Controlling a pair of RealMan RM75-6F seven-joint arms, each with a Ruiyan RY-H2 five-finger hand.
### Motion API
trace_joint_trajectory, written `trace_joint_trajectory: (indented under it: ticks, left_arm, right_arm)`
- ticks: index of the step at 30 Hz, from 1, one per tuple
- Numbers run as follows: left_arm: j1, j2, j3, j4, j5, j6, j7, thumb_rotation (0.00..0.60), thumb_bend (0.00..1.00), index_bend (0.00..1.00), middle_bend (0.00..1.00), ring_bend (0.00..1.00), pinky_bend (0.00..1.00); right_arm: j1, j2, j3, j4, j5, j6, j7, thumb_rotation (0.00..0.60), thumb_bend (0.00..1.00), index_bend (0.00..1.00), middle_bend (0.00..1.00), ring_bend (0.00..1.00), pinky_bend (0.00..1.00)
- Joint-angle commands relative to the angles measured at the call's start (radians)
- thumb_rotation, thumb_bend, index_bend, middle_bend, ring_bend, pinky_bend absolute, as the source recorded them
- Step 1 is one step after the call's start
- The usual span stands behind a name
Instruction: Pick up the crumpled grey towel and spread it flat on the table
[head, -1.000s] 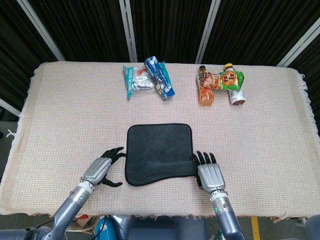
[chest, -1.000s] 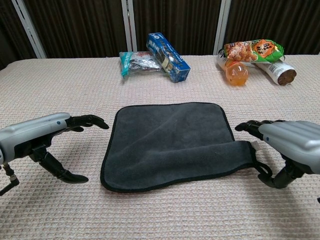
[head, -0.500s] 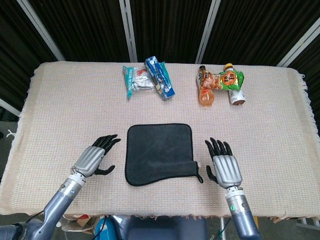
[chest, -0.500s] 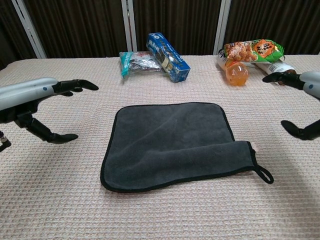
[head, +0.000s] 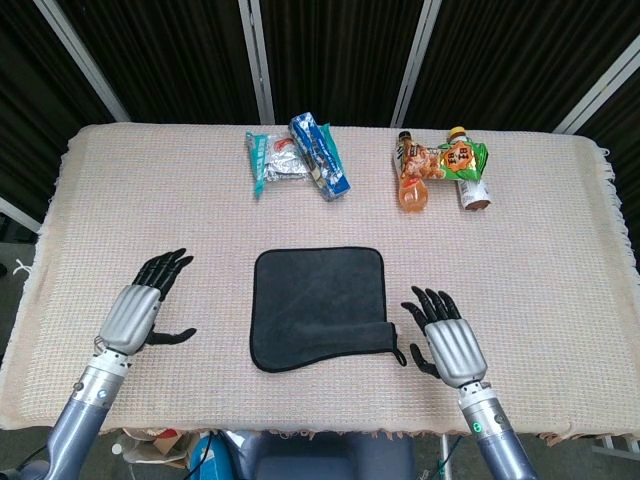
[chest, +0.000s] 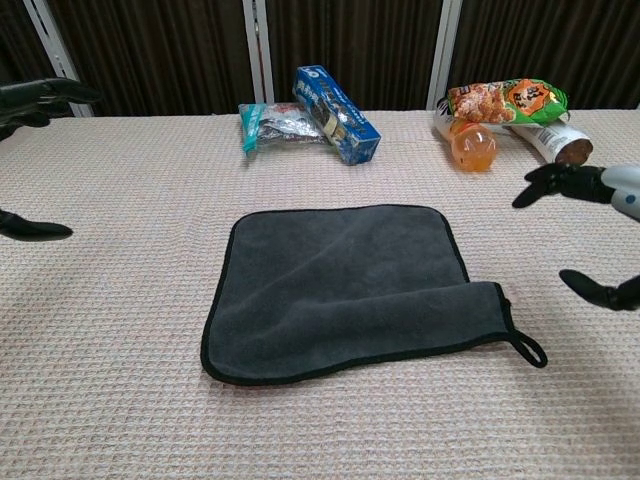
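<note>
Seen from the head camera, the left hand (head: 135, 310) hangs over the bare tablecloth (head: 120, 200) at about 9 o'clock from the towel, its fingers spread apart and holding nothing; it is well apart from the cloth's left edge. The grey towel (head: 318, 305) lies at the middle of the table's near half, opened out nearly flat, its long axis running roughly 9 to 3 o'clock. It is not quite square: the near-right corner juts out toward 4 o'clock as a flap, with a small hanging loop (chest: 528, 346) at its tip, and a shallow crease crosses the surface. The right hand (head: 447, 336) hovers at about 4 o'clock from the towel's centre, fingers apart and empty, near that flap and loop but not touching them. It is plainly the nearer hand to the cloth. The spreading looks close to done; any last smoothing would fall to the right hand, at the jutting corner. At 12 o'clock, along the far edge, lie snack packets (head: 298, 158) and bottles (head: 440, 168).
</note>
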Motion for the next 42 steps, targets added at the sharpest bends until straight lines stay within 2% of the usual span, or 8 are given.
trace_joint_trajectory:
  ticks: [1,4,11,19,26,33,40,42]
  left_arm:
    - [0.036,0.038,0.026,-0.018,0.030,0.034,-0.038,0.600,0.04,0.06,0.00,0.00,0.00]
    - [0.054,0.063,0.034,-0.021,0.058,0.057,-0.058,0.600,0.04,0.06,0.00,0.00,0.00]
    - [0.085,0.085,0.021,-0.030,0.072,0.102,-0.098,0.600,0.04,0.06,0.00,0.00,0.00]
    - [0.091,0.084,0.017,-0.033,0.075,0.091,-0.097,0.600,0.04,0.06,0.00,0.00,0.00]
    - [0.094,0.080,0.016,-0.036,0.079,0.083,-0.097,0.600,0.04,0.06,0.00,0.00,0.00]
    - [0.102,0.074,0.016,-0.040,0.091,0.083,-0.093,0.600,0.04,0.06,0.00,0.00,0.00]
    - [0.106,0.072,0.010,-0.041,0.085,0.074,-0.099,0.600,0.04,0.06,0.00,0.00,0.00]
    - [0.107,0.071,0.008,-0.041,0.084,0.075,-0.100,0.600,0.04,0.06,0.00,0.00,0.00]
  right_arm:
    - [-0.008,-0.002,-0.023,0.039,-0.038,-0.023,0.001,0.600,0.43,0.24,0.11,0.01,0.11]
    - [-0.014,-0.030,-0.022,0.102,-0.080,-0.009,-0.015,0.600,0.35,0.29,0.12,0.03,0.13]
    - [-0.049,-0.152,-0.018,0.271,-0.178,0.032,0.097,0.600,0.32,0.40,0.16,0.06,0.14]
    - [-0.071,-0.193,-0.004,0.250,-0.125,-0.024,0.206,0.600,0.32,0.43,0.16,0.06,0.14]
    - [-0.082,-0.200,-0.009,0.250,-0.104,-0.050,0.186,0.600,0.27,0.23,0.16,0.04,0.14]
    - [-0.094,-0.243,0.022,0.299,-0.118,-0.027,0.159,0.600,0.26,0.01,0.10,0.01,0.14]
    - [-0.103,-0.286,0.037,0.361,-0.124,-0.026,0.156,0.600,0.26,0.00,0.10,0.00,0.14]
    - [-0.106,-0.296,0.036,0.375,-0.127,-0.027,0.167,0.600,0.26,0.07,0.10,0.00,0.14]
